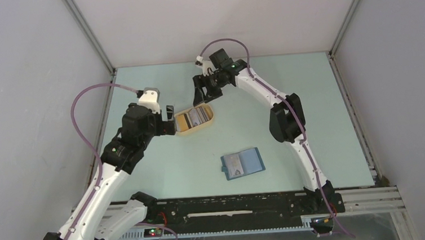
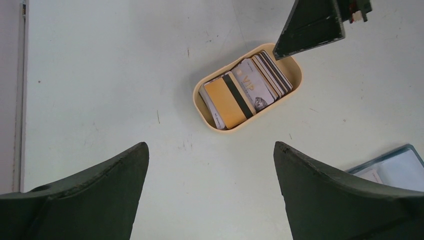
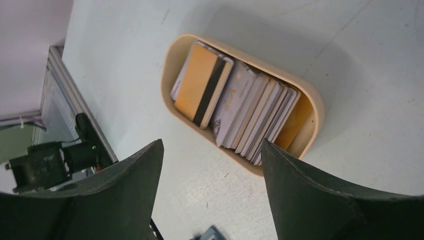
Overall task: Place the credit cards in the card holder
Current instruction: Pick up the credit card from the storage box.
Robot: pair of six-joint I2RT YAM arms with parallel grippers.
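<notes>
The credit cards (image 1: pixel 196 118) stand packed on edge in a tan oval tray (image 1: pixel 212 119); a yellow-orange card with a black stripe (image 2: pixel 229 100) lies at one end. The same cards (image 3: pixel 240 107) show in the right wrist view. The teal-blue card holder (image 1: pixel 242 163) lies unfolded on the table, nearer the arm bases, with a card showing in one slot. My left gripper (image 1: pixel 170 121) hovers open just left of the tray, with nothing between its fingers (image 2: pixel 115 190). Above the tray's far end my right gripper (image 1: pixel 205 93) is also open and holds nothing.
The tray's rim (image 3: pixel 316 110) sits on a pale green table with grey walls on three sides. A metal rail (image 1: pixel 227 205) runs along the near edge. One corner of the card holder (image 2: pixel 397 167) shows at the right of the left wrist view.
</notes>
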